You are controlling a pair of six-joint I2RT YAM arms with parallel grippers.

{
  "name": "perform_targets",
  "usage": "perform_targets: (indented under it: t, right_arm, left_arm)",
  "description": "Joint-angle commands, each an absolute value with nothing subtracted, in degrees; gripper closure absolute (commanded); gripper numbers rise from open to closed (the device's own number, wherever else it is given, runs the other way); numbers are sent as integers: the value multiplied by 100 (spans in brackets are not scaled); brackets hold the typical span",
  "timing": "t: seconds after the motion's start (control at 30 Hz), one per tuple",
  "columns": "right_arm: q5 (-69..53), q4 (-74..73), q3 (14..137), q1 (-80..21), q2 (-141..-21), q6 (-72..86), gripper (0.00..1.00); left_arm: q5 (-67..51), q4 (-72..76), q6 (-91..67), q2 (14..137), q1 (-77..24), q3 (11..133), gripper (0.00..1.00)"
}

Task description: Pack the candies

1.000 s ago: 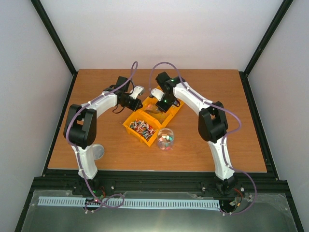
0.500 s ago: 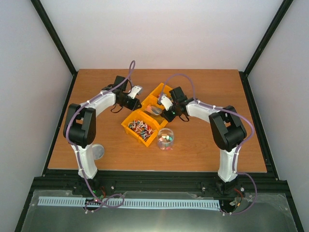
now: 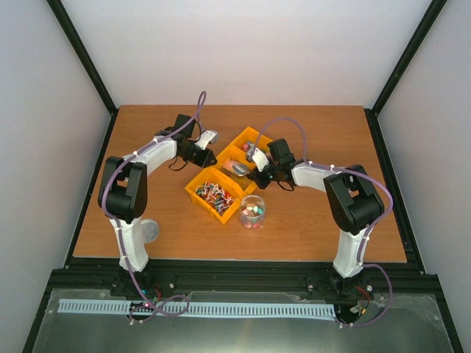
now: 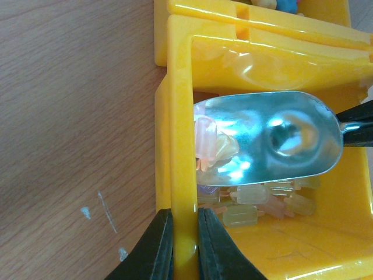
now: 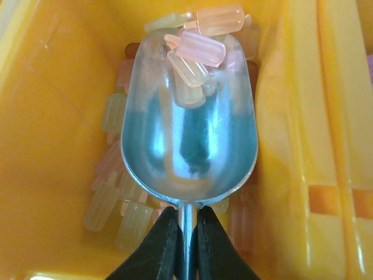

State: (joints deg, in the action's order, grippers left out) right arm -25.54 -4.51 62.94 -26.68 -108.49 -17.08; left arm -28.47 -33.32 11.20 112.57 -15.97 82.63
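Note:
A yellow three-compartment bin (image 3: pixel 208 201) sits mid-table. My left gripper (image 4: pixel 185 213) is shut on the bin's side wall (image 4: pixel 180 146), one finger on each side. My right gripper (image 5: pixel 186 213) is shut on the handle of a metal scoop (image 5: pixel 189 140), whose bowl lies in the middle compartment among pastel popsicle-shaped sweets (image 5: pixel 201 49). A few of these sweets rest at the scoop's tip. In front of the bin stands a clear jar (image 3: pixel 252 199) holding small mixed-colour candies (image 3: pixel 252 212). The scoop (image 4: pixel 280 140) also shows in the left wrist view.
The bin's near compartment holds red, white and blue wrapped pieces (image 3: pixel 214 193). A grey round lid (image 3: pixel 150 231) lies by the left arm's base. Bare wooden tabletop (image 3: pixel 331 220) stretches right of the jar and behind the bin.
The right arm has turned the scoop, keeping it in the middle compartment. The left arm has stayed put on the bin wall.

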Motion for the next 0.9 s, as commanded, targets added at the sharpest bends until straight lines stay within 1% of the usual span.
perform_targets:
  t: [0.0,0.3,0.57,0.77,0.87]
  right_arm:
    - [-2661,-246,5948,-2520,-10583,-1672,97]
    - [-2833,41,5581,-2432,-10252,-1611,97]
    - [-3185,306,5252,-2306,-9712,-1728,97]
    - [-3508,-10,5268,-2218,-9183,-2344,97]
    - [-3708,-463,5379,-2185,-8920,-2834,97]
  left_arm:
    - [-3037,-3660,1424,11471,-1600,8465,99]
    - [-2966,-3741,1410,11550,-1596,8595,99]
    - [-2862,-3793,1386,11573,-1582,8648,99]
    - [-2830,-3795,1374,11573,-1573,8657,99]
    - [-2827,-3772,1354,11574,-1573,8663,99]
